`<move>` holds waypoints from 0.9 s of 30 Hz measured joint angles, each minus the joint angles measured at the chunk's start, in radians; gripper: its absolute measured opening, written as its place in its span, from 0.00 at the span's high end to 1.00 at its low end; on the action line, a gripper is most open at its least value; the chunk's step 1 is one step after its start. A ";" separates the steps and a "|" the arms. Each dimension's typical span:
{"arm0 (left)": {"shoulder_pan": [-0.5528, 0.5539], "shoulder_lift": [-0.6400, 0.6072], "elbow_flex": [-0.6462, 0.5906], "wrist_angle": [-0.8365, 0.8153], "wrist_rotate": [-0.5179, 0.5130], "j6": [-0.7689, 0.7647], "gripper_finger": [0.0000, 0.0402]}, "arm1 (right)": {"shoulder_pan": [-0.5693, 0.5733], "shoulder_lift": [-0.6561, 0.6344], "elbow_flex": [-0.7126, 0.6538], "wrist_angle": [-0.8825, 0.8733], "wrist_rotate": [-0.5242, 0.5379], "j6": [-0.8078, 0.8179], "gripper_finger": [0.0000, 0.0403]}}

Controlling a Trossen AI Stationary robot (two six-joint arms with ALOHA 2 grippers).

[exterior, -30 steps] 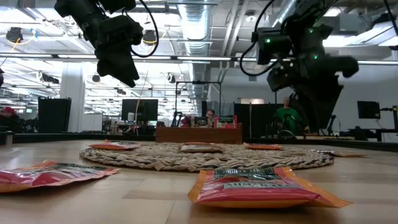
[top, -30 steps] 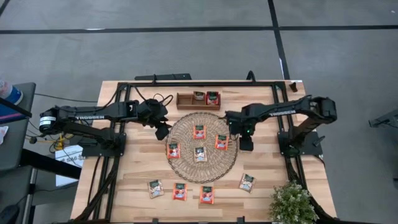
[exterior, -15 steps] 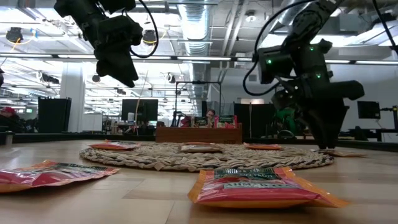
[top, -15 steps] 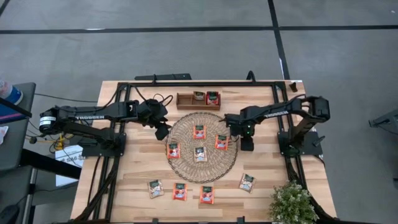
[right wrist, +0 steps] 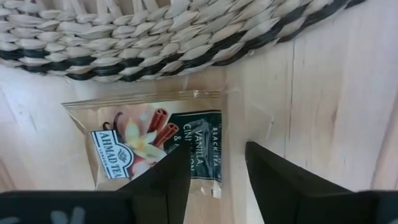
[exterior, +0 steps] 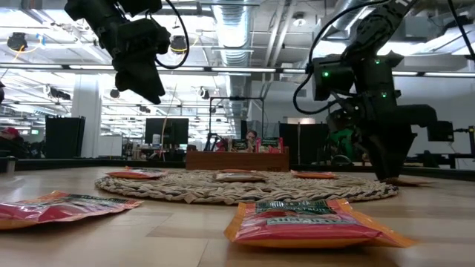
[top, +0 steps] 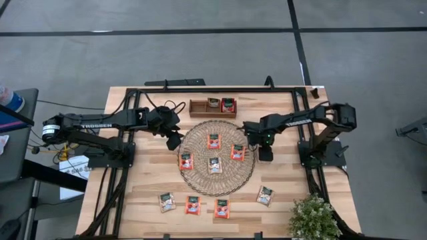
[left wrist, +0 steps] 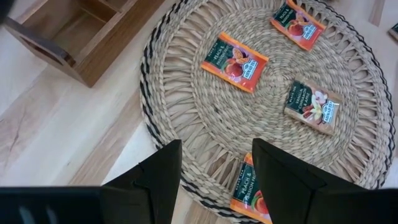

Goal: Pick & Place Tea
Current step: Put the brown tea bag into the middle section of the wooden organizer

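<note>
High view first: your wooden table (top: 280, 180) is pale planked timber, smooth and flat, so the thin packets lie level wherever they are dropped. On its middle sits the round woven mat (top: 217, 175), coarse plaited straw with a dark braided rim; four tea sachets (top: 214, 165) lie on it, laid out flat and apart from one another so that each can be taken singly. Four more lie in a row near the front edge of the table. At the far side stands the small wooden tray (top: 199, 107), dark brown with divided compartments; two sachets already sit in its right-hand part, which suggests it is the target.

Your right gripper (right wrist: 211, 180) is down low just off the mat's right rim, its fingers apart and straddling the edge of a pale vanilla sachet (right wrist: 149, 152) lying on bare wood beside the braid. Nothing is clamped yet; I judge you are lined up to close on it. The sachet is flat, glossy foil with crimped edges, so expect it to slide.

Your left gripper (left wrist: 214, 180) hangs above the mat's left edge, fingers apart and empty, waiting.
</note>
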 joint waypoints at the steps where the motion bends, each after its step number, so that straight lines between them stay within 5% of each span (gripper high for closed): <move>1: 0.000 0.000 0.000 0.000 0.000 0.000 0.53 | 0.006 -0.001 -0.006 0.008 0.007 0.010 0.64; 21: 0.000 0.000 0.000 0.003 0.000 -0.002 0.53 | 0.010 -0.003 0.000 -0.004 0.011 0.070 0.98; 27: 0.000 0.000 0.000 0.020 0.000 -0.001 0.53 | 0.015 -0.003 0.038 -0.060 0.053 0.088 1.00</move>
